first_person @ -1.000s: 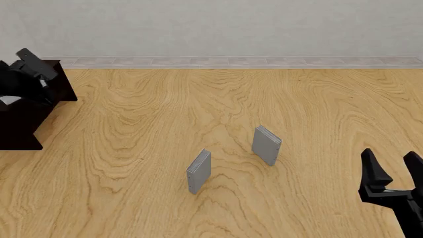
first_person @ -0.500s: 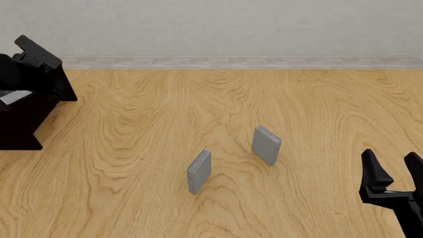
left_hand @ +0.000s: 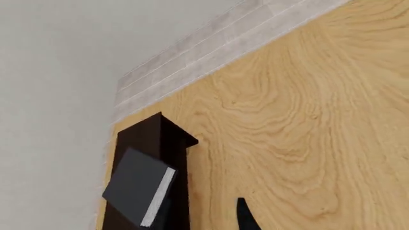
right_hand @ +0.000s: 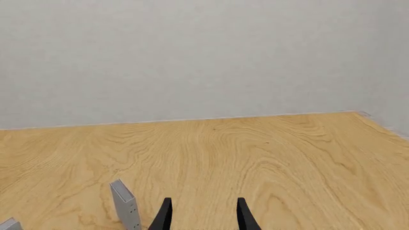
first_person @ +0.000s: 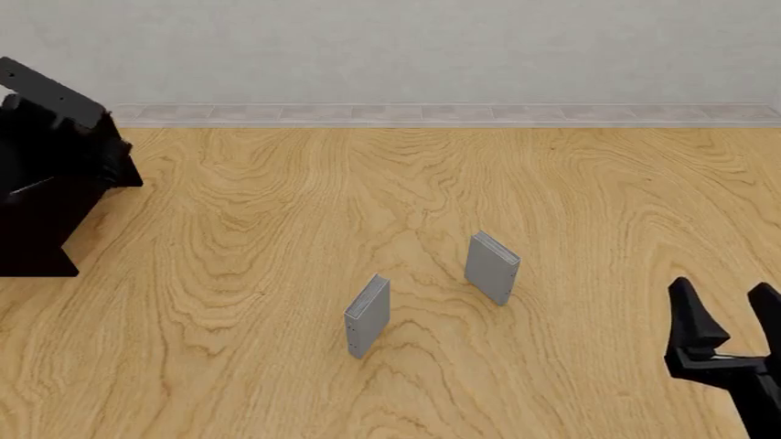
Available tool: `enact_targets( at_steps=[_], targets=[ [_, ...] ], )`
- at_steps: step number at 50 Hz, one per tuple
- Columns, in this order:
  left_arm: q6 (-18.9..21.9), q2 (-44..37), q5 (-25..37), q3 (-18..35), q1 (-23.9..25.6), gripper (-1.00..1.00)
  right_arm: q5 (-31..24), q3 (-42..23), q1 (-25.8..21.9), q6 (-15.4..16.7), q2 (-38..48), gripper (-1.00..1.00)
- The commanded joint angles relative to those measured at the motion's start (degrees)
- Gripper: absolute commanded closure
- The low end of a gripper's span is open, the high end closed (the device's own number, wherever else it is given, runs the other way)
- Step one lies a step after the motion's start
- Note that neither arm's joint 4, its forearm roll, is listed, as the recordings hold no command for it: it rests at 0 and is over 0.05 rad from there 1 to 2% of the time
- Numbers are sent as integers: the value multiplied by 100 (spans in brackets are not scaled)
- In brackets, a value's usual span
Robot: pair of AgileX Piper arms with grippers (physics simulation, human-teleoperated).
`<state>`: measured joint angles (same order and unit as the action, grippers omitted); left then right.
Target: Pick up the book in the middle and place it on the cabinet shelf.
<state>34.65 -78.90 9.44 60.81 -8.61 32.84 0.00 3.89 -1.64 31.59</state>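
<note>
- Wood-grain tabletop (first_person: 366, 183) fills my front view, with a pale wall behind it and a light tiled strip along the far edge.
- From the front, the cabinet shelf (first_person: 43, 229) stands at the far left, dark and boxy. My left arm is over it, black on black, so I cannot tell whether the left gripper is spread or closed.
- Two small grey books stand upright and well apart near the middle: one nearer me (first_person: 368, 315), one farther right (first_person: 492, 267).
- My right gripper (first_person: 729, 320) sits at the lower right with fingers spread, nothing between them.
- On my left wrist view, the book (left_hand: 139, 187) lies tilted on the cabinet shelf (left_hand: 172, 143), white page edge showing, dark cover up. One dark fingertip (left_hand: 246, 218) shows beside the cabinet, not touching the book.
- On my right wrist view, the right gripper (right_hand: 203, 215) is parted and empty, with one grey book (right_hand: 126, 202) upright just beside its finger, another's corner (right_hand: 9, 224) at the frame edge.
</note>
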Motion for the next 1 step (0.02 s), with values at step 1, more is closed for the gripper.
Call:
enact_targets(
  at_steps=[1],
  targets=[
    [-633, 1077, -577, -1095, 254, -100, 148, 0, 11, -12, 133, -100]
  ],
)
